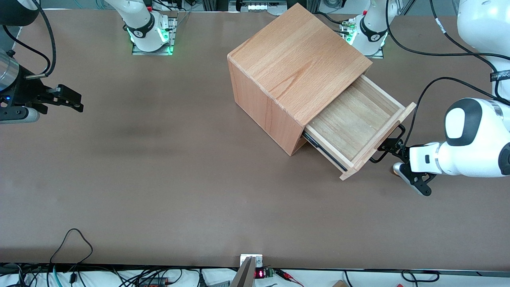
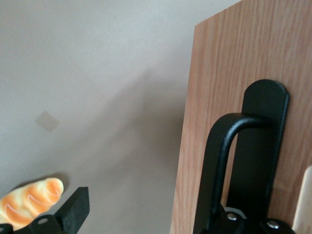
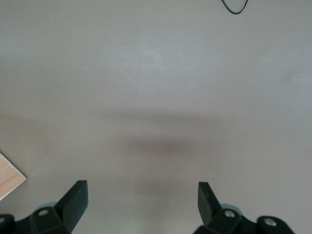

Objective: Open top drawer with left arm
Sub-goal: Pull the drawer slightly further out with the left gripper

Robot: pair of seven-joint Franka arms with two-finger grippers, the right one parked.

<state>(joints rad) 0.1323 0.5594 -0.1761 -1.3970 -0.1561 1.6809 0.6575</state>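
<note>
The shallow light beech-wood top drawer stands pulled well out of the large beech cube casing, its pale plain inside exposed and its flat front panel pointing toward about 4 o'clock from the casing in the front view, at the working arm's end of the brown counter. The white-bodied gripper with black fingers of the bulky white left arm sits directly in front of that panel, at the thin black wire U-shaped handle. In the wrist view the fingers stand spread: one black finger is apart from the panel over bare counter, while the other lies at the handle's base, so the handle appears hooked rather than pinched. A small orange-and-cream striped object lies on the counter just beside the free finger; it looks like a toy bread roll. Judged risks: with no firm clamp, the finger may slip off the wire if the pull angles away from the drawer's axis; further travel may draw the drawer off its runners or drag the unanchored casing across the counter; a careless retreat may snag the handle or strike the striped object.
</note>
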